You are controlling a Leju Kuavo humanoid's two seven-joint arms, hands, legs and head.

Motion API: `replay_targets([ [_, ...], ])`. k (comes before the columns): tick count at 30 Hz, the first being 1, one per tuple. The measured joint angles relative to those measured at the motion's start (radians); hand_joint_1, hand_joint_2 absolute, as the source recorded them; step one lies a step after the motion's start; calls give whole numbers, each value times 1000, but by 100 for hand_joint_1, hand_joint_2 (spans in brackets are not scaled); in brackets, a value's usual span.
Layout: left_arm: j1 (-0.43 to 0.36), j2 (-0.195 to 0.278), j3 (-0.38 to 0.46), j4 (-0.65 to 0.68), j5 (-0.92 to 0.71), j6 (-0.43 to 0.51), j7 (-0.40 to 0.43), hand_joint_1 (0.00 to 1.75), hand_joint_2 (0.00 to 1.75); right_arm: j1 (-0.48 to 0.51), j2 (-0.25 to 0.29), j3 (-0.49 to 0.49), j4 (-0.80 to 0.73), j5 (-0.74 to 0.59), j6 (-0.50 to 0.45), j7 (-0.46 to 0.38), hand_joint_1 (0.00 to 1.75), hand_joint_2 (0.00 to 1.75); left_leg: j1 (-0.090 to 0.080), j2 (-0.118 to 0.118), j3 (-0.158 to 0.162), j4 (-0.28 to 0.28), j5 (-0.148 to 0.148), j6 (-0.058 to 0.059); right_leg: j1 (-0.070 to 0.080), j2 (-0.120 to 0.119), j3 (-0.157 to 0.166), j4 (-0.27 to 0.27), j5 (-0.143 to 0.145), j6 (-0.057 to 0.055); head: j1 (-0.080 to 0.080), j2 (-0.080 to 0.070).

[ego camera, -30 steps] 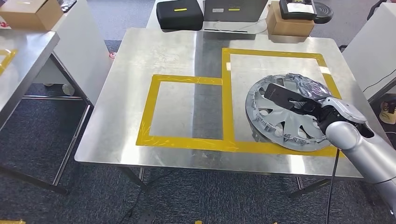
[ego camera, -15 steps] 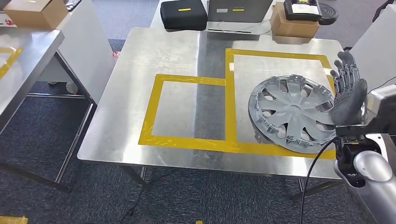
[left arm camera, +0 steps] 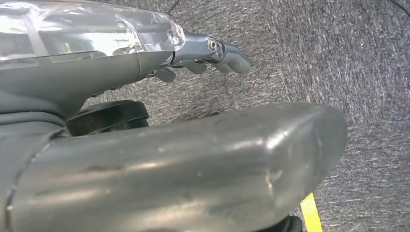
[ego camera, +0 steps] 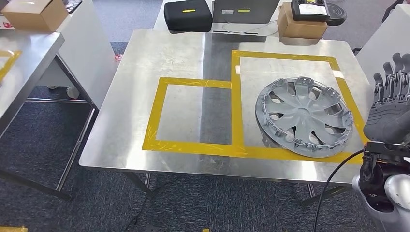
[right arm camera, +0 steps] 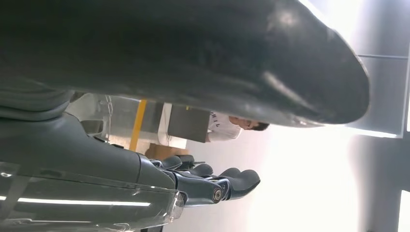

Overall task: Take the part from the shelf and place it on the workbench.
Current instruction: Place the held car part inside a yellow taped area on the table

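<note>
The part [ego camera: 303,116], a grey wheel cover with spokes, is lying flat on the workbench [ego camera: 183,58], a steel table. It is sitting inside the larger yellow tape outline [ego camera: 235,96], with its near rim overlapping the front strip of tape. A smaller tape outline [ego camera: 154,116] is adjoining it on the left.

The right hand [ego camera: 390,108] is hanging above the table's right edge, just beside the part and not touching it. Its fingers [ego camera: 387,77] are pointing upward, spread apart, and holding nothing. In the right wrist view the right hand's fingers [right arm camera: 227,181] are extending freely with nothing between them.

The left hand [left arm camera: 203,55] is hanging over grey carpet [left arm camera: 338,58], its fingers loosely curled and gripping nothing.

A black case [ego camera: 187,14] and a cardboard box [ego camera: 300,25] are resting beyond the far edge of the workbench.
</note>
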Motion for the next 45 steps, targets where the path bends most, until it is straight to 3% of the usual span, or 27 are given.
replay_targets([
  [5, 0, 0, 0, 0, 1, 1, 0, 0, 0, 7, 20, -22, -15, -23, 15, -11, 0, 0, 0, 1, 0, 0, 0, 0, 0, 1, 0, 0, 0, 0, 0, 0],
  [10, 1, 0, 2, 0, 17, 16, -9, 0, 0, 60, 88, -6, -52, -105, 166, -174, 0, 0, 1, 2, 0, -1, 0, 1, 0, 1, 0, 0, 0, 0, 1, 0],
  [14, 2, 0, 3, 0, 29, 28, -8, 0, 0, 94, 178, 87, -82, -54, 195, -269, 0, 0, 2, 9, 1, -2, -1, 1, 0, 4, 0, 0, 0, 0, 0, 0],
  [19, 2, 3, 4, 0, 37, 36, -2, 0, 0, 100, 251, 208, -88, -28, 200, -277, 0, 0, -3, 13, 1, 2, -2, 6, -3, 6, 0, -3, 6, 4, -2, 0],
  [22, 2, 5, 4, 0, 39, 40, 2, 0, 0, 98, 278, 259, -90, -24, 203, -276, 0, 0, -5, 14, 2, -4, 12, 16, -6, 7, 1, -8, 14, 12, -4, 0],
  [23, 2, 5, 4, 0, 40, 41, 3, 0, 0, 97, 282, 268, -92, -25, 205, -274, 0, 0, -3, 14, 4, -12, 21, 22, -6, 8, -1, -6, 9, 16, -4, 0],
  [25, 2, 5, 4, 0, 41, 42, 4, 0, 0, 91, 286, 282, -96, -25, 209, -269, 0, 0, 3, 16, 7, -27, 37, 31, -4, 8, -21, 45, -36, 21, 2, 0],
  [27, 3, 5, 4, 0, 42, 43, 6, 0, 0, 89, 290, 299, -96, -25, 211, -265, 0, 0, 3, 17, 4, -27, 40, 34, -6, 7, -61, 165, -103, 26, 10, 0],
  [28, 4, 5, 4, 0, 42, 43, 8, 0, 0, 89, 292, 306, -96, -25, 212, -263, 0, 0, 2, 17, 3, -27, 40, 34, -7, 7, -78, 220, -123, 27, 11, 0],
  [29, 4, 6, 4, 0, 42, 43, 8, 0, 0, 90, 295, 313, -96, -25, 212, -261, 0, 0, 1, 17, 3, -26, 40, 34, -8, 7, -83, 249, -126, 27, 12, 0],
  [30, 5, 6, 4, 0, 42, 43, 9, 0, 0, 89, 297, 318, -96, -25, 212, -260, 0, 0, 1, 17, 4, -25, 40, 33, -8, 7, -73, 242, -110, 26, 13, 0],
  [33, 4, 6, 4, 0, 42, 43, 8, 0, 0, 85, 302, 334, -96, -25, 213, -259, 0, 0, 0, 13, 3, -20, 36, 26, -6, 8, 16, 78, -25, 14, 16, 0],
  [35, 3, 6, 4, 0, 42, 44, 8, 0, 0, 81, 305, 342, -97, -25, 214, -258, 0, 0, -1, 12, -3, -17, 36, 15, -1, 8, 50, 11, -12, 2, 17, 0],
  [37, 3, 6, 5, 0, 42, 44, 8, 0, 0, 77, 307, 347, -99, -25, 214, -258, 0, 0, -1, 11, -7, -17, 39, 5, 2, 7, 54, -3, -13, -5, 17, 0],
  [39, 3, 6, 5, 0, 42, 44, 8, 0, 0, 74, 310, 353, -100, -25, 214, -258, 0, 0, 0, 7, -16, 0, 19, -6, -2, 4, 58, -24, -13, -14, 13, 0],
  [41, 2, 7, 5, 0, 42, 44, 8, 0, 0, 73, 313, 357, -102, -25, 214, -258, 0, 0, 5, 0, -52, 81, -42, -18, -6, 1, 57, -41, -10, -25, 2, 0],
  [43, 3, 7, 5, 0, 42, 45, 9, 0, 0, 73, 316, 361, -102, -25, 214, -258, 0, 0, 12, -2, -100, 195, -99, -27, -6, -3, 49, -40, -5, -29, -8, 0],
  [44, 4, 8, 5, 0, 42, 45, 9, 0, 0, 73, 317, 364, -101, -25, 214, -258, 0, 0, 16, -2, -114, 227, -104, -30, -6, -5, 44, -38, -2, -28, -12, 0],
  [45, 4, 8, 6, 0, 42, 45, 10, 0, 0, 73, 318, 367, -101, -25, 214, -258, 0, 0, 19, -1, -112, 228, -91, -33, -7, -6, 39, -35, 1, -26, -14, 0],
])
